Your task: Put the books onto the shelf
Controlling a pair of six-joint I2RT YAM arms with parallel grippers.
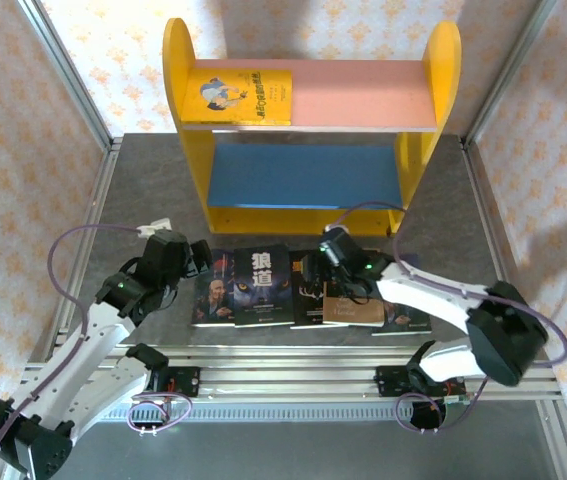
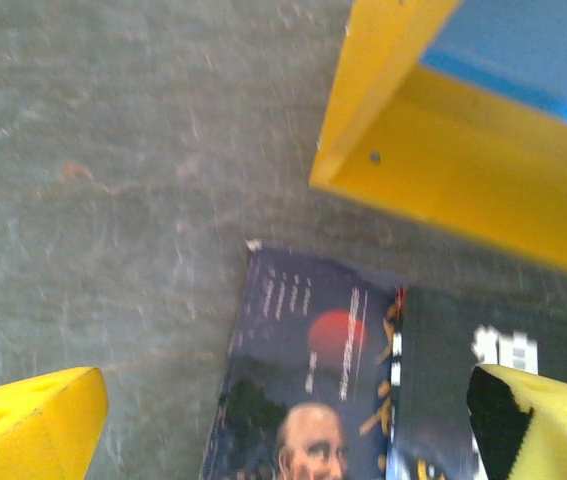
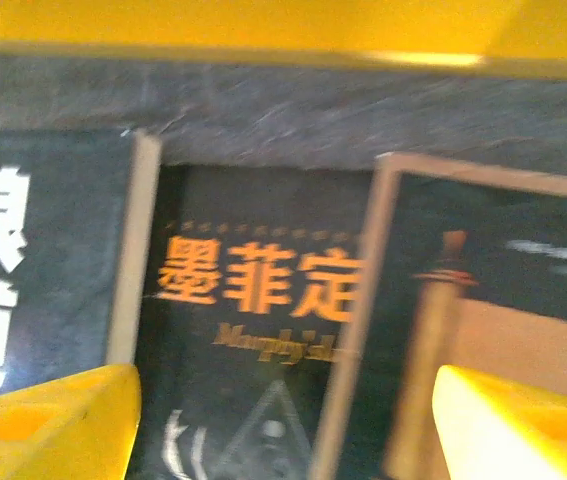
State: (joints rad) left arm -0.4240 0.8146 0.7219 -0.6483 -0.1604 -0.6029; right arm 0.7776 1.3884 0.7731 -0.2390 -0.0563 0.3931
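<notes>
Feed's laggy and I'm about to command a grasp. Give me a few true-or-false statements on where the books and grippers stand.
1. The yellow-covered book lies on the pink upper board. True.
2. One paperback already rests on the lower board. False: the blue lower board holds none; the row of paperbacks lies on the table in front of the shelf.
3. The left gripper is clamped on the leftmost bearded-man book. False: its fingers stand wide apart above that book, holding nothing.
4. The wolf-face book is second from the left. True.
5. The right gripper is over the black book with the orange title, jaws apart. True.
</notes>
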